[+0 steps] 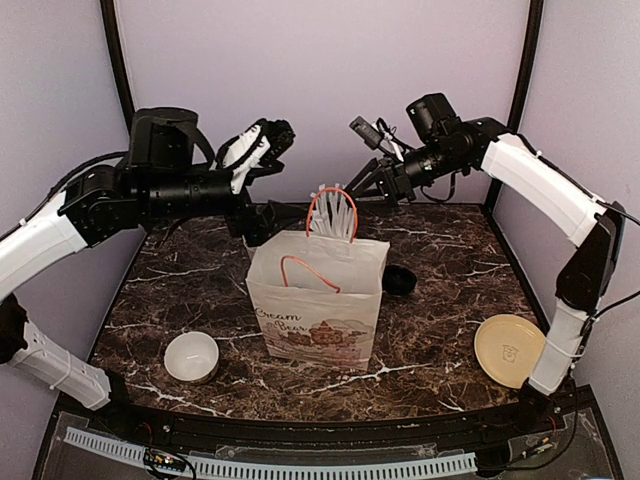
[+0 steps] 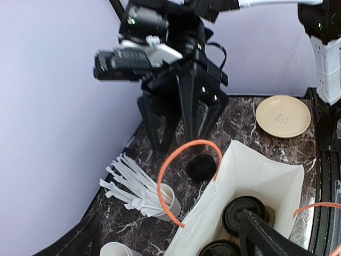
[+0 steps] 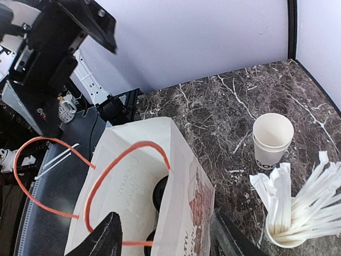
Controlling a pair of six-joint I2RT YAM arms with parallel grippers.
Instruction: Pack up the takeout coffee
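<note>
Where the takeout coffee (image 2: 244, 213) is found: both cups are set side by side inside the paper bag (image 1: 318, 300). Only their round black lids are seen from above, so the lettering on their sides is hidden.
Paper bag: it is stood upright and open at the middle of the desk (image 1: 450, 250), with two orange handles (image 1: 330, 191) raised above its mouth.
Bag print: "Cream Bear" is written in brown script on the front, above a brown drawing too small to be made out.
Left pincer (image 1: 272, 138): it is held high, behind and to the left of the bag, with its jaws spread wide and nothing gripped.
Right pincer (image 3: 164, 216): it is hung above the bag's mouth, with its fingers parted and nothing held between them.
Open cup (image 3: 273, 140): a white lidless cup is stood behind the bag. Dark lettering is printed near its base, but too little is shown to be read.
Straw cup (image 3: 287, 224): it is stood just beside the open cup and filled with white wrapped straws.
Black piece (image 1: 399, 281): a small round piece, seemingly a lid, is laid on the desk just right of the bag.
Bowl (image 1: 191, 357): a low white bowl is placed at the near left.
Plate (image 1: 509, 350): a pale yellow plate is placed at the near right, and the small mark at its centre cannot be read.
</note>
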